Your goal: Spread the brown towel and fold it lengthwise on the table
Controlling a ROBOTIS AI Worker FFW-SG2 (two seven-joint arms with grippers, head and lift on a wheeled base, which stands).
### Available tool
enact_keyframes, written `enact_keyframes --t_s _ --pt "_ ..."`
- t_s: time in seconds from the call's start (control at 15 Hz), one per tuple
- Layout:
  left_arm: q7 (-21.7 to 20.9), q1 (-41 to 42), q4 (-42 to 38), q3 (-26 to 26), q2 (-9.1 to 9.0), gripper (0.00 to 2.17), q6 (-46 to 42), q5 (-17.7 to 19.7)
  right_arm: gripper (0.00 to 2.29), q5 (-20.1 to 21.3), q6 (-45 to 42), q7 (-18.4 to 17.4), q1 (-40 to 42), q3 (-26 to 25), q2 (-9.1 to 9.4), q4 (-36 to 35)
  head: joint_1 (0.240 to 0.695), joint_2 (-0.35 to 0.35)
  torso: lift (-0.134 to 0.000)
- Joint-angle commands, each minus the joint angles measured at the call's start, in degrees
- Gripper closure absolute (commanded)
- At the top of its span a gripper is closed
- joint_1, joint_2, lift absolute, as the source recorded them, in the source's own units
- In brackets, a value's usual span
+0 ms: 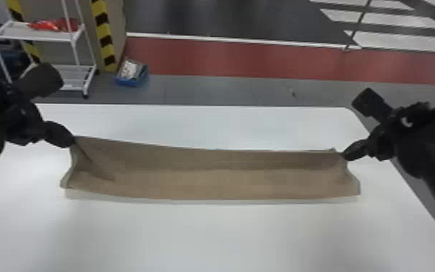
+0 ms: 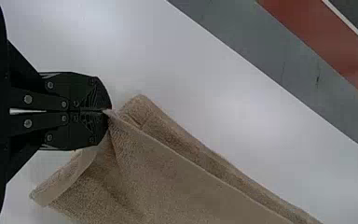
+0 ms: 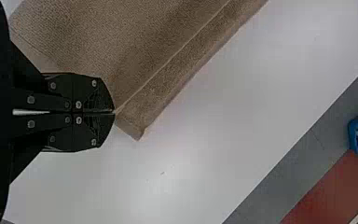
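Left tool (image 1: 69, 140) and right tool (image 1: 347, 155) each pinch an end of the brown towel (image 1: 209, 182), whose long axis runs between them, its loose edge on my side of both, over the worktop (image 1: 209, 238).

Soft glare whitens the table (image 1: 209, 238), and faint shadow edges the brown towel (image 1: 209, 184).
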Motion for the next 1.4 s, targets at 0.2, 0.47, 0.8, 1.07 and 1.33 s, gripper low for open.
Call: enact_keyframes --t_s 0.2,0.47,0.8,1.07,1.33 --pt "1.6 -2.3 3.5 -0.8 -0.43 1.70 -0.8 -0.1 2.11 1.0 0.1 0.0 -0.6 0.0 -0.29 1.1 0.695 -0.133 -0.124" --pt "2.6 -3.1 4.3 -1.2 -1.13 1.70 -0.8 -0.1 2.11 1.2 0.1 0.0 -0.8 0.4 -0.20 1.2 0.695 -0.138 -0.124" --pt "3.0 -3.2 4.7 -1.4 -1.31 1.70 -3.1 -0.1 0.89 0.6 0.6 -1.7 -0.9 0.5 0.59 1.2 0.695 -0.142 -0.124" --pt "3.1 -3.2 5.1 -1.3 -1.31 1.70 -4.0 0.0 0.41 0.6 1.1 -3.5 -0.9 0.5 0.67 1.2 0.695 -0.143 -0.124" --pt "3.6 -3.2 5.9 -1.2 -1.22 1.71 -5.9 0.2 0.19 0.2 1.6 -5.0 -0.9 -0.1 0.67 1.2 0.695 -0.149 -0.124"
